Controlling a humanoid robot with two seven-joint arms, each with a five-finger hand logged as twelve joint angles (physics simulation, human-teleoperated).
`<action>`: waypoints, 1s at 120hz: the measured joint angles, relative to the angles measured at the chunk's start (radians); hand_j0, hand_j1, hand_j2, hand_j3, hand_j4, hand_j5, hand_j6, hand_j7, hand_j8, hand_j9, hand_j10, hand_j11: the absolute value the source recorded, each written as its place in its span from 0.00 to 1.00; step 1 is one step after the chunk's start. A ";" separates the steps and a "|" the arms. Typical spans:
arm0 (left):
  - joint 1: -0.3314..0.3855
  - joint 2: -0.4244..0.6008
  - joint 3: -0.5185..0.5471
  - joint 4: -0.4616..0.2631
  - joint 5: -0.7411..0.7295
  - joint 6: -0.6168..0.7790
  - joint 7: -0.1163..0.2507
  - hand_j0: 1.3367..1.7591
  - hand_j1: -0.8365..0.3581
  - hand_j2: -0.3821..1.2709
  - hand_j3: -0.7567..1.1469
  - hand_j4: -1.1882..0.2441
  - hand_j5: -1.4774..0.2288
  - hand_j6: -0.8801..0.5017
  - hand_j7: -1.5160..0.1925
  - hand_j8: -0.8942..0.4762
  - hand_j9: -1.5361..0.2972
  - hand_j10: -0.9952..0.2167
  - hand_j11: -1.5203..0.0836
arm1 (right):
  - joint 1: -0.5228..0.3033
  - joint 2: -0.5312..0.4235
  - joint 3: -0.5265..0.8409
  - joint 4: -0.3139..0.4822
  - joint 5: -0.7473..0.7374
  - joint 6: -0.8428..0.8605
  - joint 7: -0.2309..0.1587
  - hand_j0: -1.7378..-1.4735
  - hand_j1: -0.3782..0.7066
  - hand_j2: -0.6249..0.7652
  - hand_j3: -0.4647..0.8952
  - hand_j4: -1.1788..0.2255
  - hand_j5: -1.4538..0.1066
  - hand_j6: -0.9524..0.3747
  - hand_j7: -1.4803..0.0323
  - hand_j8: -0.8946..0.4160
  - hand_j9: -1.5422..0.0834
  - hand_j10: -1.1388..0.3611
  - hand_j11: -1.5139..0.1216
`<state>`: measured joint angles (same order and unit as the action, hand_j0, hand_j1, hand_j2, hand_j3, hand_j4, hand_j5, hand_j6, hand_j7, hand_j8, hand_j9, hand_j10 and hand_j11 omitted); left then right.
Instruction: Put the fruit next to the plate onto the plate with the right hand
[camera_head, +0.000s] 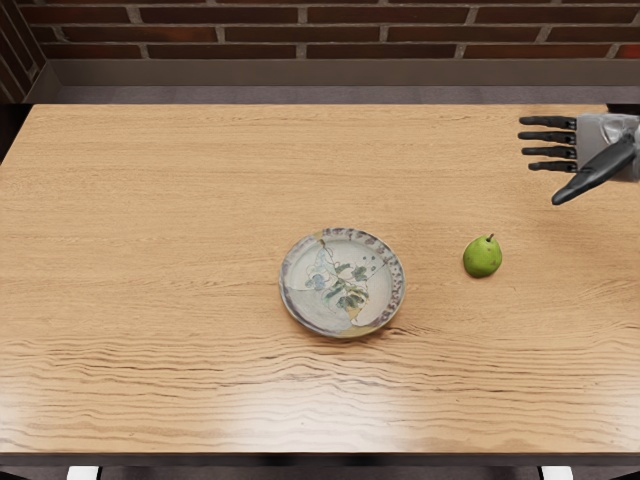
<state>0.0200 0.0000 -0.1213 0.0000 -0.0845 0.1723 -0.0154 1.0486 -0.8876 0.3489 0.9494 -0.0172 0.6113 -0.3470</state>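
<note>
A green pear (482, 256) lies on the wooden table, a short way to the right of the plate (296, 295). The plate is round, pale, with a leaf pattern and a grey patterned rim, and holds nothing. My right hand (560, 150) hovers at the right edge of the picture, up and to the right of the pear and well apart from it. Its fingers are stretched out straight toward the left, thumb angled down, holding nothing. The left arm does not show.
The wooden table (150, 250) fills most of the view. Behind its far edge runs a grey ledge (300, 72) under a brick wall (300, 25).
</note>
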 joint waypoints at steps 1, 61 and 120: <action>0.000 0.000 0.000 0.000 0.000 0.000 0.000 0.76 0.99 0.23 0.40 0.83 0.87 0.64 0.89 0.65 0.84 0.82 0.95 | 0.000 0.000 0.000 0.000 0.000 0.000 -0.001 0.30 0.03 0.45 0.34 0.84 0.93 0.72 0.98 0.68 0.95 0.76 0.93; 0.000 0.000 0.000 0.000 0.000 0.000 0.000 0.76 0.99 0.23 0.40 0.83 0.87 0.64 0.89 0.65 0.84 0.82 0.95 | 0.064 0.001 0.003 0.018 -0.201 0.000 -0.029 0.30 0.03 0.45 0.34 0.84 0.93 0.72 0.98 0.68 0.95 0.76 0.93; 0.000 0.000 0.000 0.000 0.000 0.000 0.000 0.76 0.99 0.23 0.40 0.83 0.87 0.64 0.89 0.65 0.84 0.82 0.95 | -0.023 -0.064 -0.002 0.509 -0.844 -0.431 -0.160 0.30 0.03 0.45 0.34 0.84 0.93 0.71 0.98 0.68 0.95 0.76 0.93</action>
<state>0.0200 0.0000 -0.1212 0.0000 -0.0845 0.1724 -0.0154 1.0261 -0.9512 0.3472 1.4589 -0.8610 0.1799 -0.5073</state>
